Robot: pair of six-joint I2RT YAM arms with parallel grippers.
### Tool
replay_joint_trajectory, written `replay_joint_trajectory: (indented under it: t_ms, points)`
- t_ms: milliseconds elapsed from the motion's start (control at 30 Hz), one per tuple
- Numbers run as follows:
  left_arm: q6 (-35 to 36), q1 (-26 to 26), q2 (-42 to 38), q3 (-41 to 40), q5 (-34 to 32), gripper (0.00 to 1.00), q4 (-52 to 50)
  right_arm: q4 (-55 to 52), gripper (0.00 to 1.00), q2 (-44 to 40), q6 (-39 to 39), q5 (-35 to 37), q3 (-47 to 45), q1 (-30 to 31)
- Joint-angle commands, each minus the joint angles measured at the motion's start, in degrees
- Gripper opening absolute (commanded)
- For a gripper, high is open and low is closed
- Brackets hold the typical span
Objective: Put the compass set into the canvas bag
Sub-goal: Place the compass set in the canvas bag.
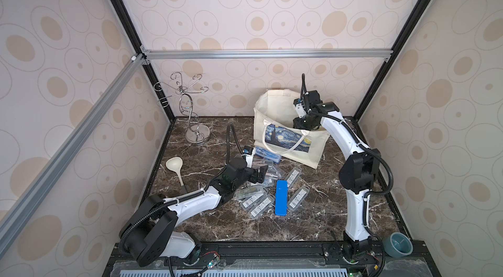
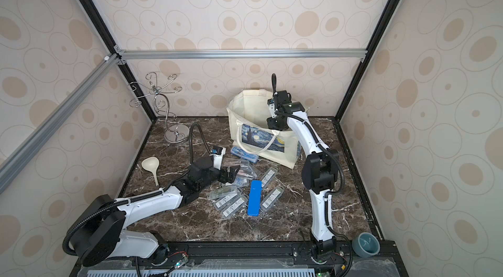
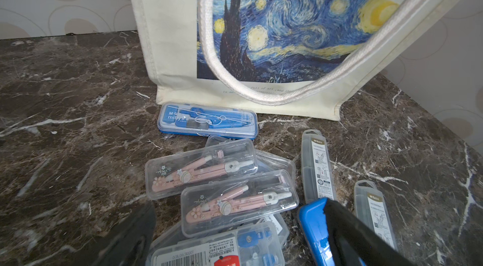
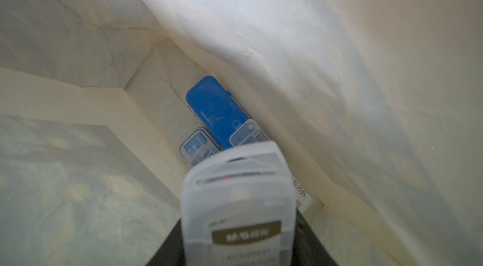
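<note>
The compass set (image 4: 237, 212), in a translucent case, is clamped between the jaws of the right gripper (image 4: 239, 250), which is positioned inside the canvas bag (image 1: 260, 131). Beyond the gripper's tip, a blue case (image 4: 217, 110) is seen on the bag's floor. The left gripper (image 1: 260, 176) is held with jaws wide apart and nothing gripped, directly above loose cases (image 3: 201, 170) on the table (image 1: 313, 207). The bag stands just ahead of it.

Silver wire stand (image 1: 198, 137) upper left on the marble table (image 1: 313, 224), cream ladle (image 1: 174, 164) below it, teal bowl (image 1: 398, 245) at lower right.
</note>
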Motion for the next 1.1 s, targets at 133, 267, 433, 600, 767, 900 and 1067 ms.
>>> replay_joint_trajectory:
  t_ms: [133, 267, 433, 600, 767, 900, 1067]
  points:
    - [5.1, -3.5, 0.9, 1.5, -1.0, 1.00, -2.1, -3.6, 0.45, -0.1, 0.2, -1.3, 2.3, 0.3]
    - [8.4, -6.2, 1.8, 2.1, -1.8, 1.00, -2.4, -2.4, 0.53, -1.2, 0.5, -2.7, 2.3, 0.2]
    - [11.6, -9.3, 3.6, 3.3, -3.8, 1.00, -2.7, -1.8, 0.63, -2.5, 0.9, -3.1, 2.6, 0.2]
    - [14.1, -12.1, 6.1, 5.3, -4.6, 1.00, -3.0, -1.2, 0.70, -4.2, 1.3, -3.6, 3.2, 0.2]
    - [15.9, -15.2, 8.4, 7.6, -4.6, 1.00, -1.5, 0.0, 0.76, -7.6, 3.1, -4.5, 3.8, 0.2]
    - [16.7, -17.3, 10.6, 10.0, -4.6, 1.00, -1.6, 1.4, 0.80, -11.6, 5.0, -4.2, 2.9, 0.2]
    - [17.8, -19.7, 14.7, 14.4, -5.2, 1.00, -5.1, 5.7, 0.85, -20.0, 7.3, -1.6, -3.2, 0.2]
